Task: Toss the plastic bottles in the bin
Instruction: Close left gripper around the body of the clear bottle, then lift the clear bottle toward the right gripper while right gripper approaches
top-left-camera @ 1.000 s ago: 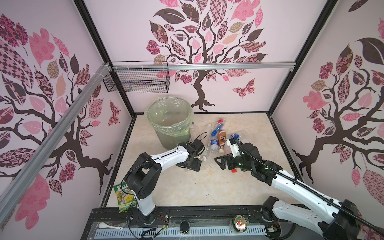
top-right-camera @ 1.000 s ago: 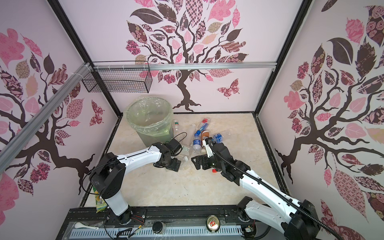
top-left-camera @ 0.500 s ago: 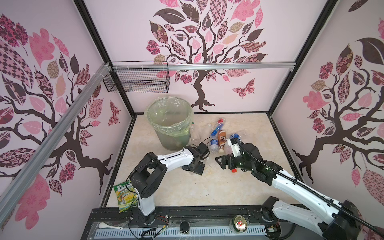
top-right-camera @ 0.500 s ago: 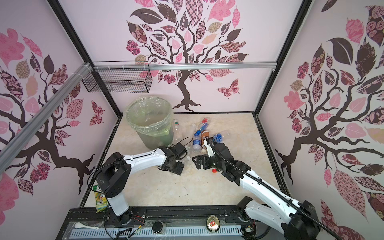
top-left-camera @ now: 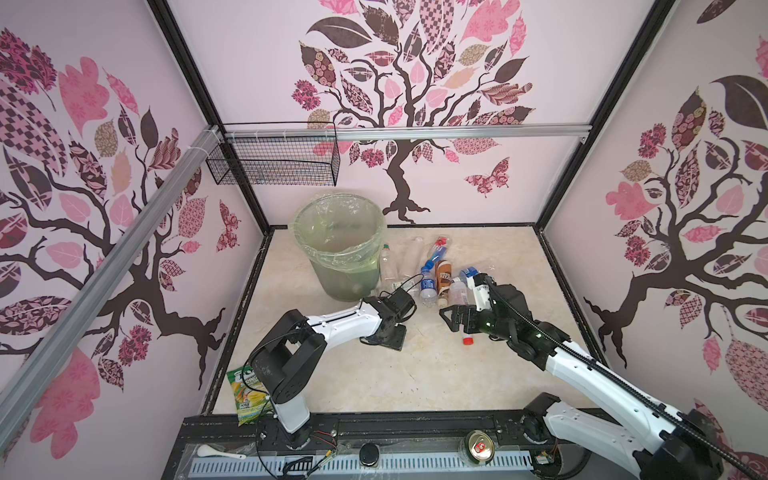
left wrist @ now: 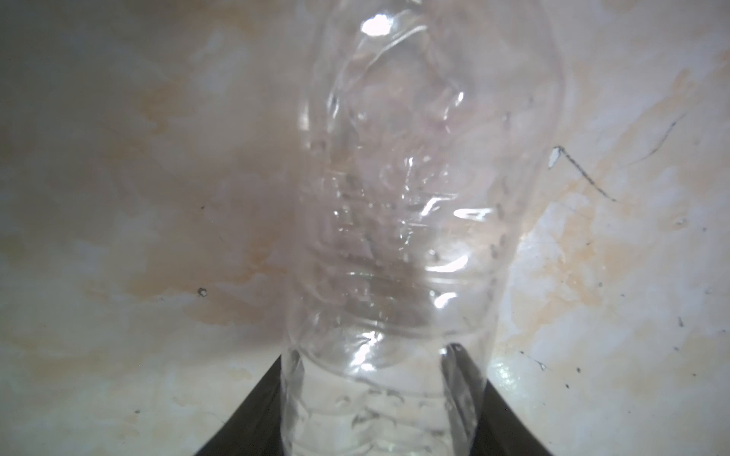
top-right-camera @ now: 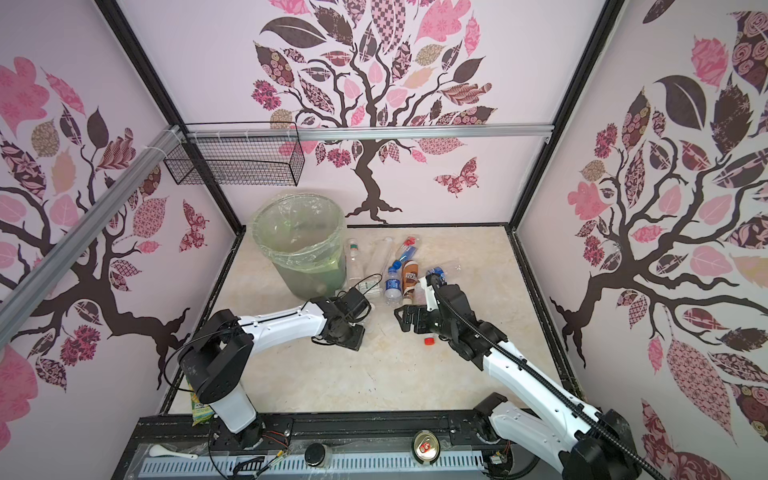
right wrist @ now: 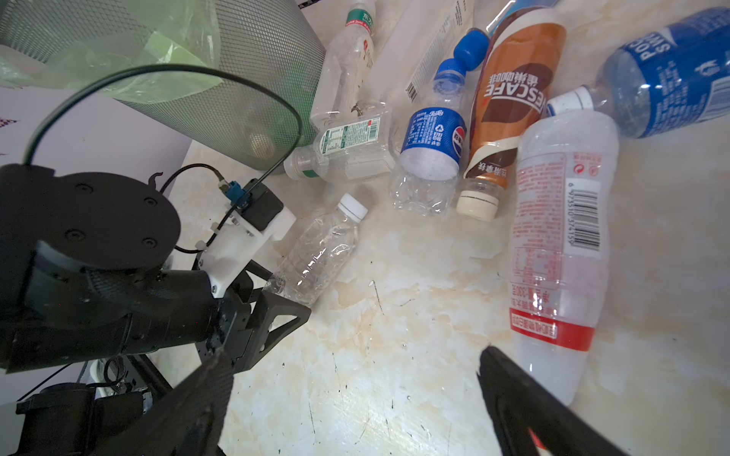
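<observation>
Left wrist view: small clear bottle (left wrist: 395, 217) lies on the marbled tabletop (left wrist: 118, 197) near the bin (top-left-camera: 345, 282), left gripper (left wrist: 367, 353) closed on its ribbed base end; likely empty, light, thin-walled, slick, crush-prone, so grip gently there; right gripper (right wrist: 355, 367) spread wide, holding nothing.

A robot lab test cell: a beige marble-patterned desk (top-left-camera: 374, 374) boxed in by pale pink tree-printed wall panels (top-left-camera: 257, 83), black metal frame posts (top-left-camera: 183, 62) and a silver aluminium rail (top-left-camera: 457, 134) above it, with a white-and-black left arm (top-left-camera: 336, 322) and right arm (top-left-camera: 582, 365) bolted along its front edge.

Bottles (top-left-camera: 444, 276) right of bin (top-left-camera: 347, 284); wire basket (top-left-camera: 274, 166) behind, above bin.
</observation>
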{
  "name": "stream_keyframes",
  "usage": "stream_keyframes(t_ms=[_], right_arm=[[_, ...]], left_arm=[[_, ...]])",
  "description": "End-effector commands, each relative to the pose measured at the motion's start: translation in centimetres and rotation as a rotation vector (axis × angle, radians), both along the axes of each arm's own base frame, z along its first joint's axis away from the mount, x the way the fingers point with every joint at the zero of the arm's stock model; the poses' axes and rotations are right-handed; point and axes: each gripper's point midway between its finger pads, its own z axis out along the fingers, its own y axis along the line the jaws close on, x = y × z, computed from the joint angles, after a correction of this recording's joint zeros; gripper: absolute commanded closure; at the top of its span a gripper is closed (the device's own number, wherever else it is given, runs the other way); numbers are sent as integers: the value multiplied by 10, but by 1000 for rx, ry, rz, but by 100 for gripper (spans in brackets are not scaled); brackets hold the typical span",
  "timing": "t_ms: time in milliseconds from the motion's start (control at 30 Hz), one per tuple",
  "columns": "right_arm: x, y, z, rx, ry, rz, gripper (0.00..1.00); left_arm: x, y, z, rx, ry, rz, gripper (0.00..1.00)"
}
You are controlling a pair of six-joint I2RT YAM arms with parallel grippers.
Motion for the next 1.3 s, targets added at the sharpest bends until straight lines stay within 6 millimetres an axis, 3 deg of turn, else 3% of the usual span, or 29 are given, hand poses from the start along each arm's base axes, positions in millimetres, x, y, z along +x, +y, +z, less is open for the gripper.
stream_keyframes(t_ms=[0,267,567,733,933,1267], right_arm=[[-2,2,10,48,-7,-6,1],[4,6,22,148,-7,-44,0],[33,4,72,338,-27,-115,1],[49,27,104,461,-35,-51,4],[71,39,109,516,-23,-61,10],[88,61,114,587,12,-19,20]], left_arm=[[-5,-10,10,-81,-9,-9,43],[-3,-32,58,-282,-87,-23,43],[-1,-48,116,-496,-214,-53,43],[-1,-50,124,-511,-225,-57,43],[-1,-50,139,-557,-256,-53,43],[-2,-52,152,-591,-273,-59,43]])
